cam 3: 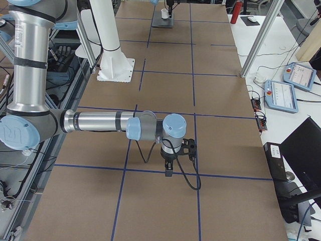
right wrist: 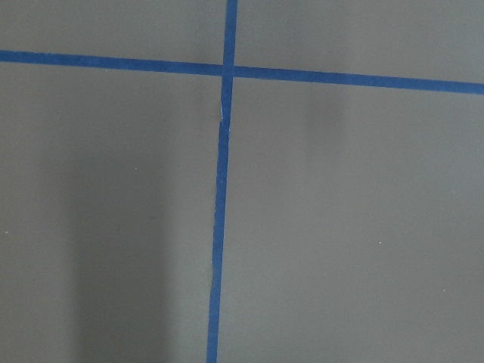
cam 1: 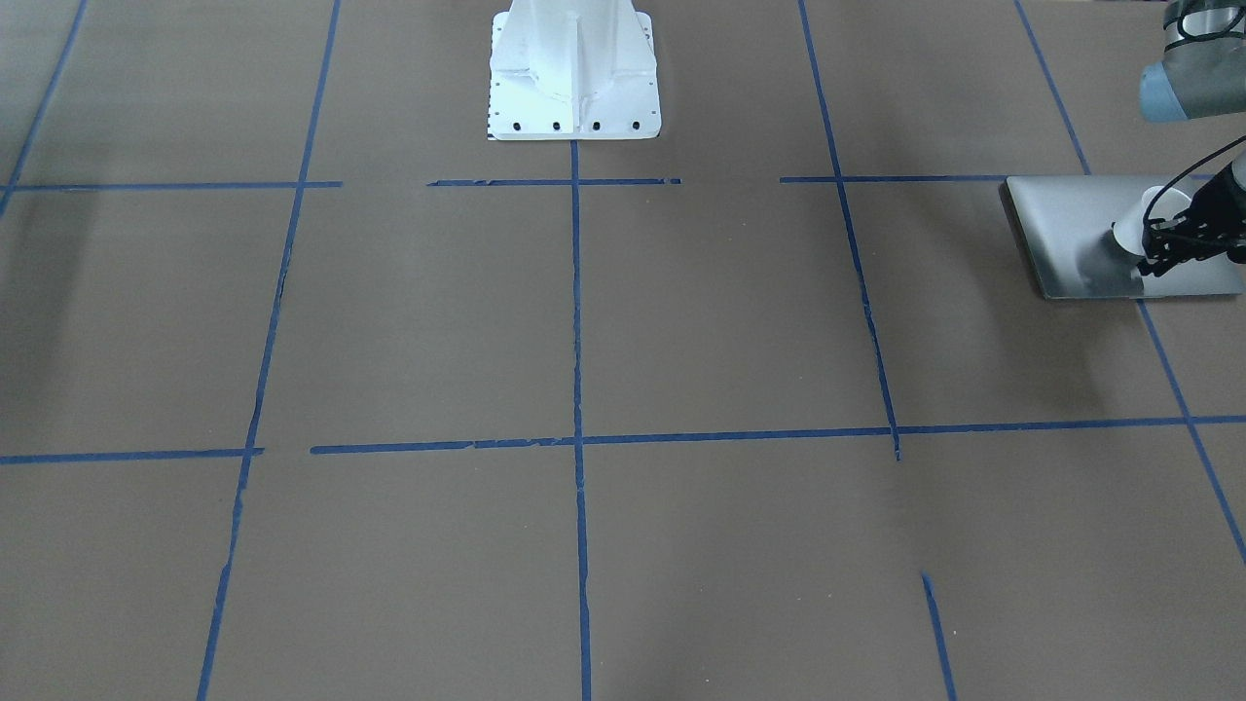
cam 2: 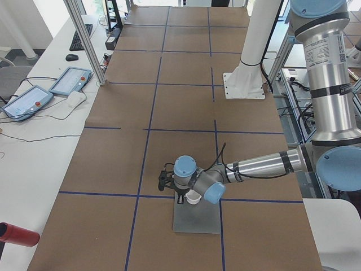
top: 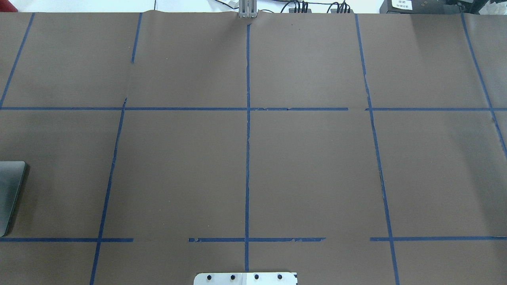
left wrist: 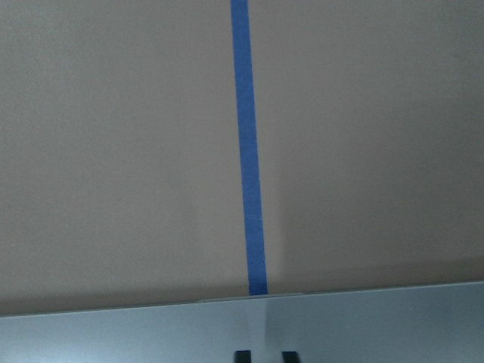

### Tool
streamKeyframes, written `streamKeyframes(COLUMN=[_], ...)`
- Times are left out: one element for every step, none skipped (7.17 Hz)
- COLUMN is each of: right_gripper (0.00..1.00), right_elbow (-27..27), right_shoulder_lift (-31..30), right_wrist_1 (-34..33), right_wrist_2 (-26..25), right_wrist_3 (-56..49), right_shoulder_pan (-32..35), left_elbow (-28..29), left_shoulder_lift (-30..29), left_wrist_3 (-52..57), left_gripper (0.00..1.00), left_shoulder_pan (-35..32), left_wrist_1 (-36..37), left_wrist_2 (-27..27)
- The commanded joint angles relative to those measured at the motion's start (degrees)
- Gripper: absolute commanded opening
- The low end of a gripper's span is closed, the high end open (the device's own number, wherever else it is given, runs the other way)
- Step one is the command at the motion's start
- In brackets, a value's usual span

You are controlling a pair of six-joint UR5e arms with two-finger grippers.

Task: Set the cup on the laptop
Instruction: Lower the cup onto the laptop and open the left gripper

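Note:
The silver-grey laptop [cam 1: 1071,219] lies closed at the table's end on my left. It also shows in the overhead view [top: 10,194] and in the left side view [cam 2: 197,220]. The small white cup [cam 1: 1147,219] stands upright on its lid, seen too from the left side [cam 2: 193,197]. My left gripper [cam 1: 1156,255] is at the cup, and its fingertips [left wrist: 242,356] show close together over the lid, shut on the cup. My right gripper [cam 3: 169,169] points down over bare table far from the laptop. I cannot tell whether it is open or shut.
The white robot base [cam 1: 574,78] stands at the table's middle back. Blue tape lines [cam 1: 576,312] grid the brown table. Beside the table lie two teach pendants [cam 2: 70,82] and a red cylinder [cam 2: 17,234].

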Motion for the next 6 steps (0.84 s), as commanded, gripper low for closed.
streamKeyframes(right_gripper=[1.00, 1.00, 1.00, 1.00, 1.00, 1.00], right_elbow=[0.0, 0.0, 0.0, 0.0, 0.0, 0.0], right_shoulder_lift=[0.0, 0.0, 0.0, 0.0, 0.0, 0.0], right_wrist_1=[0.0, 0.0, 0.0, 0.0, 0.0, 0.0], right_wrist_2=[0.0, 0.0, 0.0, 0.0, -0.1, 0.0], right_wrist_3=[0.0, 0.0, 0.0, 0.0, 0.0, 0.0], right_shoulder_pan=[0.0, 0.0, 0.0, 0.0, 0.0, 0.0], left_elbow=[0.3, 0.2, 0.2, 0.2, 0.0, -0.4], left_shoulder_lift=[0.0, 0.0, 0.0, -0.1, -0.1, -0.1], left_wrist_3=[0.3, 0.4, 0.5, 0.4, 0.3, 0.4], left_gripper=[0.07, 0.51, 0.93, 1.00, 1.00, 1.00], left_shoulder_pan=[0.2, 0.2, 0.2, 0.2, 0.2, 0.0], left_wrist_1=[-0.1, -0.1, -0.1, 0.2, 0.1, 0.1], left_wrist_2=[-0.1, -0.1, 0.0, 0.1, 0.1, -0.1])
